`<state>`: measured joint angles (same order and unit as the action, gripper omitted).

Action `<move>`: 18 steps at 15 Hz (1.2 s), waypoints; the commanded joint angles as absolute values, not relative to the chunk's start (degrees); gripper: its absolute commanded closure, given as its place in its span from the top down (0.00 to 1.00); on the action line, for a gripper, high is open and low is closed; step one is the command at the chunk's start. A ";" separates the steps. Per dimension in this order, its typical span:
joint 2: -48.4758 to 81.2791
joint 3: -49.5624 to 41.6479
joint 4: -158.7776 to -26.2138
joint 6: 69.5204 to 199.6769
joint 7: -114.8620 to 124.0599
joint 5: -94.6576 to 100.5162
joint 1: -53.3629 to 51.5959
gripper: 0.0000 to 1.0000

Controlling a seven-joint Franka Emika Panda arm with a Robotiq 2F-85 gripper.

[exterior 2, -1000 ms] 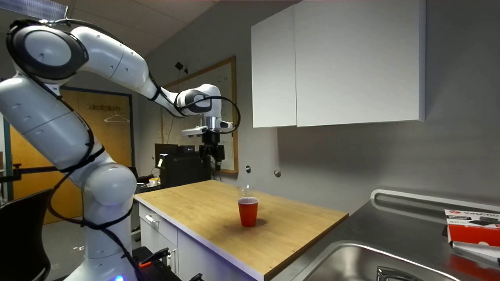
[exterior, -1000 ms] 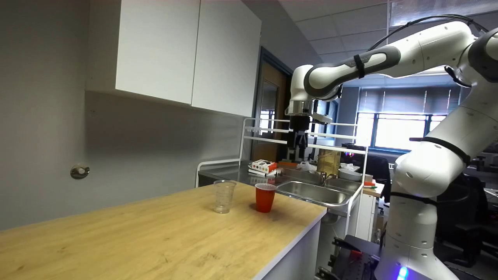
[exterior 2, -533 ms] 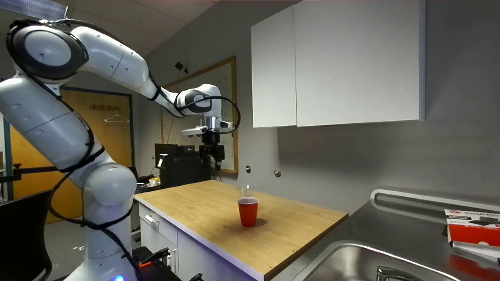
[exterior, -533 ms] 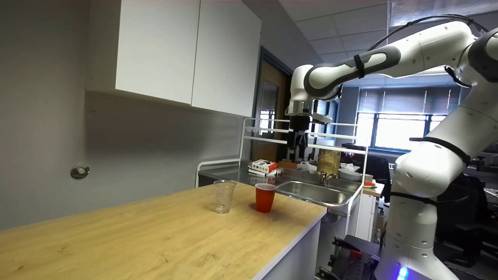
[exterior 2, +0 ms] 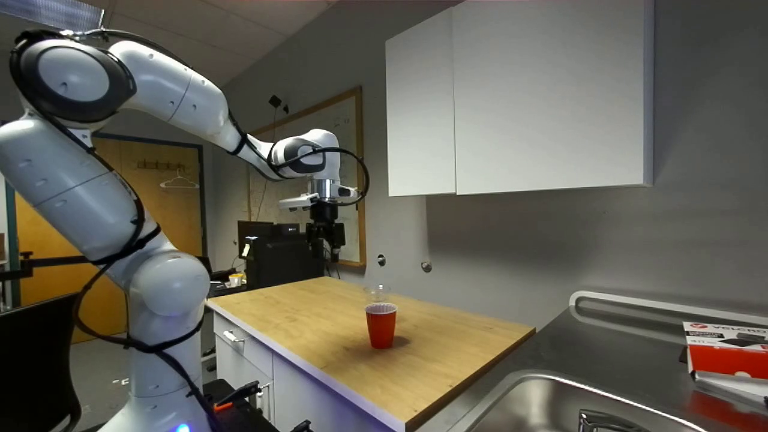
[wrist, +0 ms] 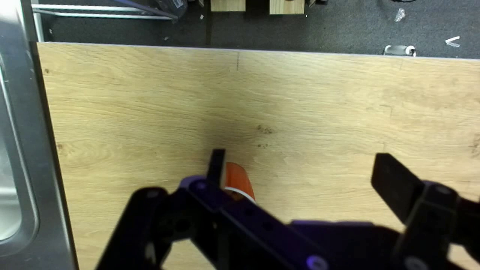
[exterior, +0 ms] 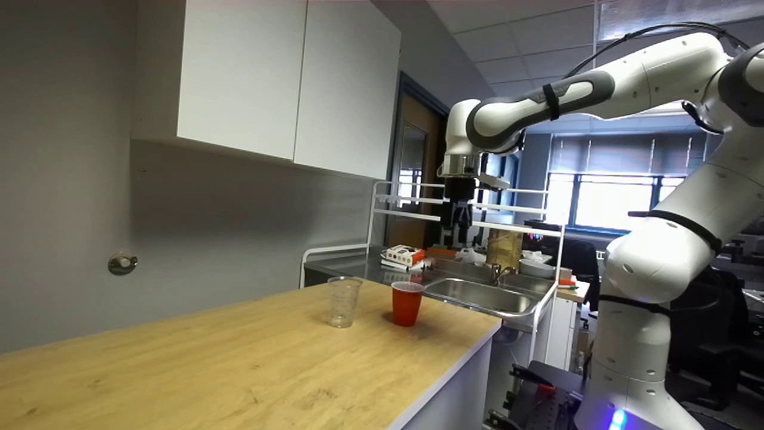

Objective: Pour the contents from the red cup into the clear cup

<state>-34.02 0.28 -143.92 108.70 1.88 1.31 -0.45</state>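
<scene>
- Change: none discernible over the last second; red cup (exterior: 406, 307), clear cup (exterior: 344, 303) and arm (exterior: 659, 266) unmoved. Pour judged not begun, grasp due first.
- Gripper (wrist: 301, 168): jaws wide apart, empty, raised above wooden counter (exterior: 227, 364).
- Both cups: upright thereon, apart; clear at nine o'clock of red, in an exterior view.
- Sink (exterior: 480, 294): three o'clock of red cup, same view.
- Wall cabinet (exterior: 256, 77): eleven o'clock, white.

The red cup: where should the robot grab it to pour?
Probably around the middle of the red cup, below its rim, coming in level from the side away from the clear cup. It stands upright, open at the top, so a sideways hold should leave its mouth free.
</scene>
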 commanded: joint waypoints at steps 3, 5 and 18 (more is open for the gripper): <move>-34.00 0.46 -143.82 108.58 1.79 1.20 -0.26 1.00; -33.08 0.16 -143.37 109.35 2.33 0.80 0.03 1.00; -13.69 -1.25 -134.45 120.52 11.71 1.34 6.09 1.00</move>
<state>-19.70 -0.21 -139.12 120.63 10.03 1.58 5.45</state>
